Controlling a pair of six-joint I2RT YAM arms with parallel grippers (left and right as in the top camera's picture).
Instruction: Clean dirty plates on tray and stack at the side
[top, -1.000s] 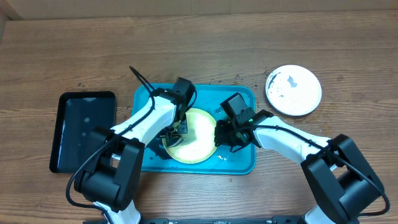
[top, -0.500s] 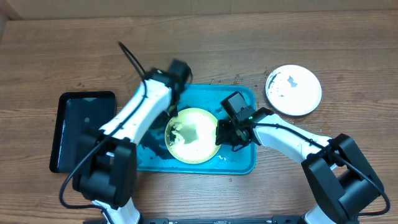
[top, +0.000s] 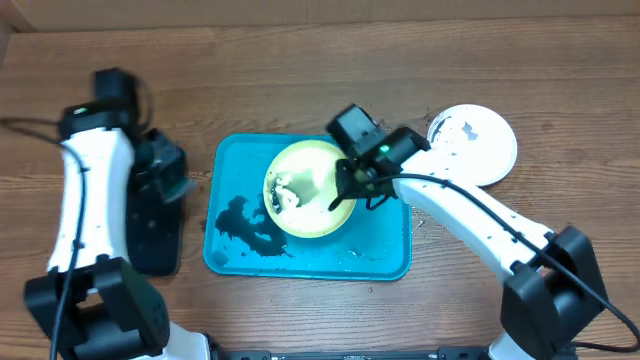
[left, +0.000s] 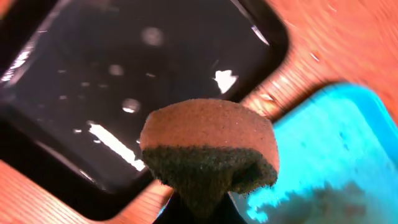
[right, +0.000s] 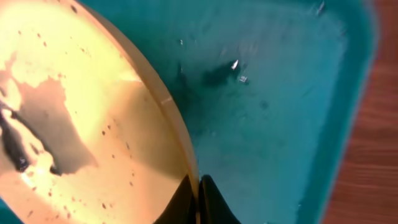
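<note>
While the wooden bench (top: 300, 60) carries a turquoise tray (top: 385, 255) beside a black tray (left: 124, 62), the smeared yellow-green plate (top: 310, 190) is over the turquoise tray, its rim pinched by the right pincer (right: 198, 199). A white plate (top: 475, 140) lies on the bench nearby. Above the black tray, the left pincer (left: 200, 210) is holding up a sponge (left: 208, 146).
</note>
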